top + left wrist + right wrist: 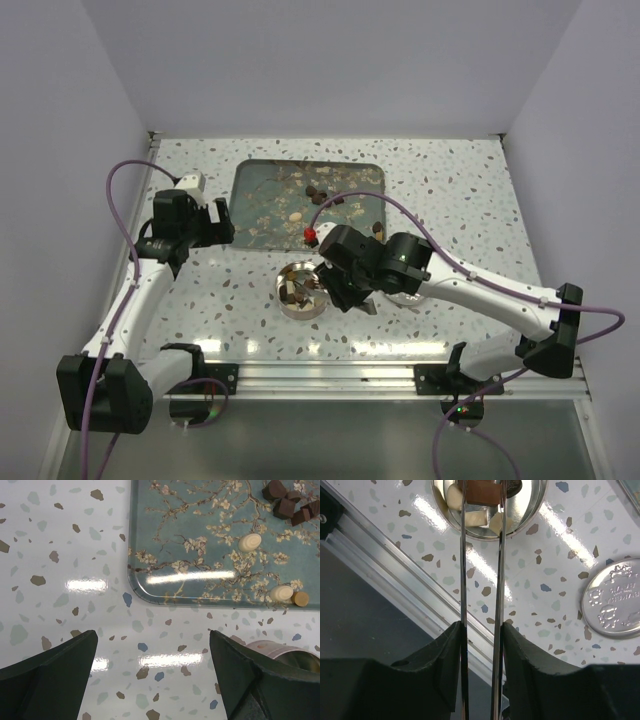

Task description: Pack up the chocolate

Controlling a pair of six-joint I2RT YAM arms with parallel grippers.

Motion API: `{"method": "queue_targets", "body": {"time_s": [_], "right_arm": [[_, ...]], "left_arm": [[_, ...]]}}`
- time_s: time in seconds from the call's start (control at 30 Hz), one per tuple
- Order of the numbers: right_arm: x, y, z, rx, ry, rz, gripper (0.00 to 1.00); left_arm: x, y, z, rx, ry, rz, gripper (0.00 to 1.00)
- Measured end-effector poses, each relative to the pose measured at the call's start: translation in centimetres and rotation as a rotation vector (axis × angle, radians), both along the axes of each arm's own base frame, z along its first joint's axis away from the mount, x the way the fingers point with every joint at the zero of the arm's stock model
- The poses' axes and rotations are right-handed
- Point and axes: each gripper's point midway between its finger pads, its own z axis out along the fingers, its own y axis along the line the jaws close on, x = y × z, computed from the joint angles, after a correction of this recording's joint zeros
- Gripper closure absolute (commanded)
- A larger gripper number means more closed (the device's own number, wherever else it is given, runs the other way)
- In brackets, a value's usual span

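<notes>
A brown chocolate [482, 492] sits pinched between the tips of thin metal tongs [498, 580], right over the round tin [520, 528]. My right gripper [482, 630] is shut on the tongs' two blades. Cream and dark pieces lie in the tin [285, 308]. More chocolate stays on the blossom-print tray [200, 555]: a dark cluster [290, 502], cream pieces [249, 542] and a tan piece [300, 598]. My left gripper [152, 645] hangs open and empty over bare tabletop just off the tray's near left corner [225, 222].
The tin's silver lid [612, 600] lies flat on the table to the right of the tin, partly under my right arm [405, 297]. An aluminium rail [330, 375] runs along the table's near edge. Walls close in the far side and both flanks.
</notes>
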Motion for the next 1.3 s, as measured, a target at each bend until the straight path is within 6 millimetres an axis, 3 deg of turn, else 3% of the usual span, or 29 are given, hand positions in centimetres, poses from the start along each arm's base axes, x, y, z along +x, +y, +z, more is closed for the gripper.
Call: {"method": "queue_targets", "body": {"time_s": [0.87,1.0,1.1,1.3], "right_arm": [[1.1,1.1,0.3,-0.004,-0.030,-0.007,0.58],[2.0,1.2,0.7,-0.014,-0.061,-0.019,0.59],[4.2,1.4,2.2,0.010,-0.096,-0.056,0.58],[12.7,-0.2,5.7,0.061,-0.208,-0.217,0.59]], "left_arm": [[0.0,0.1,-0.1,0.004,0.001,0.000,0.00],[0.0,0.1,-0.1,0.007,0.001,0.004,0.00],[0.0,0.2,-0.1,0.009,0.000,0.005,0.00],[0.2,0.2,-0.8,0.014,0.020,0.001,0.00]]}}
